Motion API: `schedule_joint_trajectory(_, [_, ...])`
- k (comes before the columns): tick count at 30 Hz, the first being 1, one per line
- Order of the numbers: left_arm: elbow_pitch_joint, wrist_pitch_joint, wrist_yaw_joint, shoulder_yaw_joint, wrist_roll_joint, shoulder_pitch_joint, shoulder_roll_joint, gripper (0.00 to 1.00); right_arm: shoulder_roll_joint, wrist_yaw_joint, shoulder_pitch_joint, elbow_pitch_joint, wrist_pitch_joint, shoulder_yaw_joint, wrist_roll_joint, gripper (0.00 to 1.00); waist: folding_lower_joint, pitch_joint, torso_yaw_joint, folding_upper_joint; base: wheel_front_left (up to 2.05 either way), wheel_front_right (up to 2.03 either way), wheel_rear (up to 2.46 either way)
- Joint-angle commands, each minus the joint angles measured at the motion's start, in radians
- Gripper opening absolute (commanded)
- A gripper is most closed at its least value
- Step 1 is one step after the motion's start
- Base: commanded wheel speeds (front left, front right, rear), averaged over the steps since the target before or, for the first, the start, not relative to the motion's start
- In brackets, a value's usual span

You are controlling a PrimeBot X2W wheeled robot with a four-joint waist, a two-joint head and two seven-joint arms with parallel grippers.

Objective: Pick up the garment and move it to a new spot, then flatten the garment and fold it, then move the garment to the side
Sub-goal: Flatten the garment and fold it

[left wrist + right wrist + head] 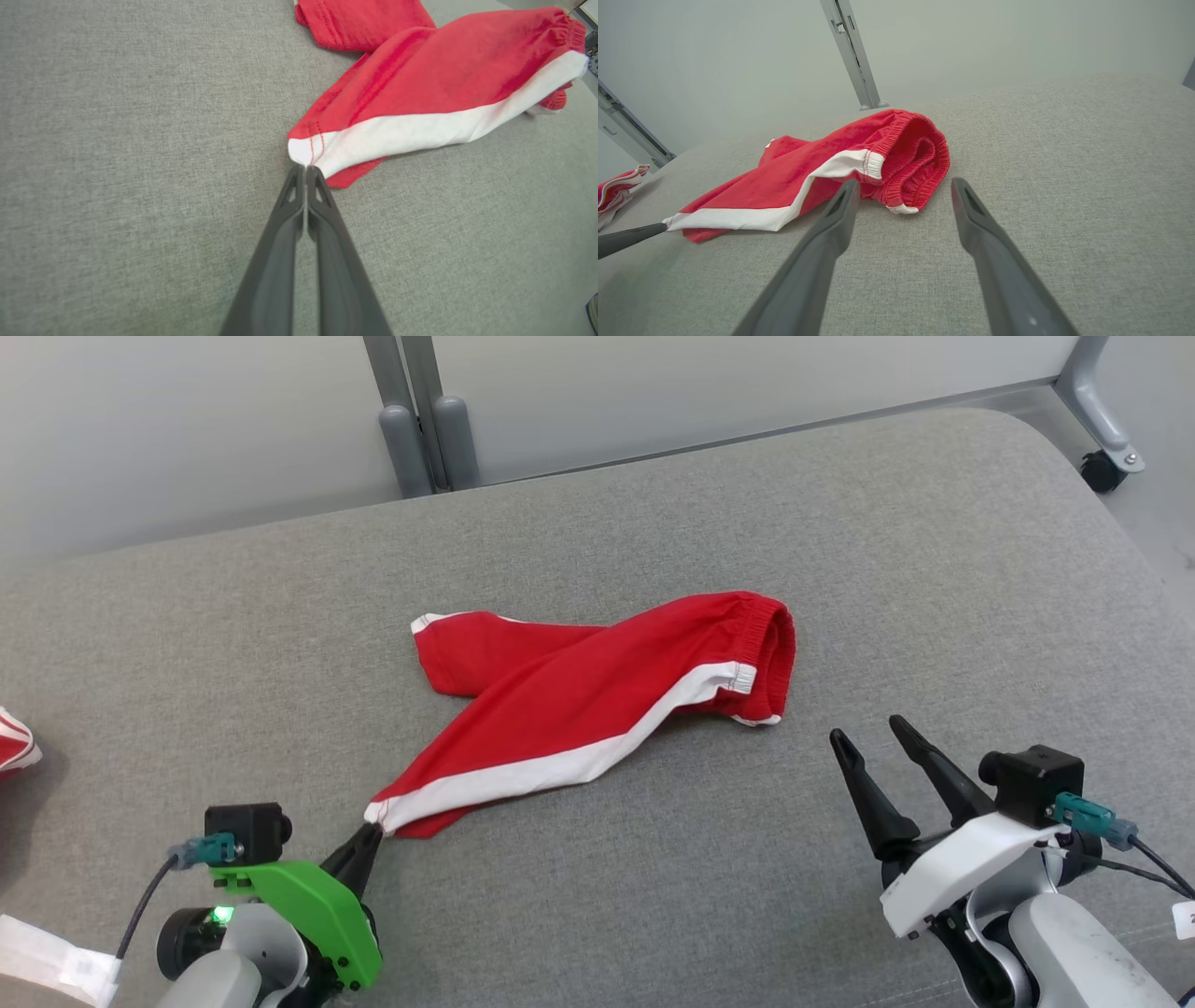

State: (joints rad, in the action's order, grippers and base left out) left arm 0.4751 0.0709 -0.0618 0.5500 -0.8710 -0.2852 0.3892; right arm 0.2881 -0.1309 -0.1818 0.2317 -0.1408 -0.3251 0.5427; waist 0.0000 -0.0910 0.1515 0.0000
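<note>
On a grey upholstered bench (840, 523), a red garment (597, 709) with a white side stripe lies crumpled near the middle, seen from the head camera. Its elastic waistband points toward the bench's right edge and one leg trails toward the near-left corner. The left gripper (372, 833) has its jaws pressed together on the hem corner of that leg. The right gripper (868, 730) hangs near the waistband, apart from it, jaws spread. A second red-and-white cloth (14, 739) lies at the bench's left edge.

From the left wrist, the left gripper's (305, 170) two dark fingers meet at their tips, pinching the white stitched hem; the rest of the garment (420, 84) spreads away over the bench.

From the right wrist, the right gripper (906, 184) points at the gathered waistband with its fingers parted and holding nothing, and the garment (808, 172) lies just beyond their tips.
</note>
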Motion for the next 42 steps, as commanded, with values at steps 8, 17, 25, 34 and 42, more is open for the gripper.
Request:
schedule_joint_trajectory(8, [-0.075, -0.062, 0.067, -0.015, 0.025, 0.07, 0.016, 1.0, 0.005, 0.0, 0.031, -0.003, 0.014, 0.011, 0.003, 1.0, 0.0, 0.03, -0.023, 0.0, 0.0, 0.0, 0.0])
schedule_joint_trajectory(17, [-0.203, -0.266, 0.156, -0.084, 0.101, 0.126, 0.056, 1.0, 0.001, 0.0, 0.059, -0.011, -0.006, 0.034, -0.005, 1.0, 0.0, 0.063, -0.051, 0.0, 0.0, 0.0, 0.0])
schedule_joint_trajectory(25, [-0.333, -0.332, 0.229, -0.164, 0.164, 0.211, 0.052, 1.0, -0.012, 0.0, 0.089, -0.003, -0.029, 0.082, -0.028, 1.0, 0.0, 0.088, -0.075, 0.0, 0.0, 0.0, 0.0])
schedule_joint_trajectory(34, [-0.369, -0.337, 0.219, -0.203, 0.214, 0.274, -0.001, 1.0, -0.029, 0.0, 0.102, -0.008, -0.033, 0.105, -0.052, 1.0, 0.0, 0.096, -0.082, 0.0, 0.0, 0.0, 0.0])
schedule_joint_trajectory(42, [-0.347, -0.336, 0.194, -0.211, 0.232, 0.279, -0.024, 1.0, -0.027, 0.0, 0.104, -0.022, -0.03, 0.114, -0.058, 1.0, 0.0, 0.101, -0.086, 0.0, 0.0, 0.0, 0.0])
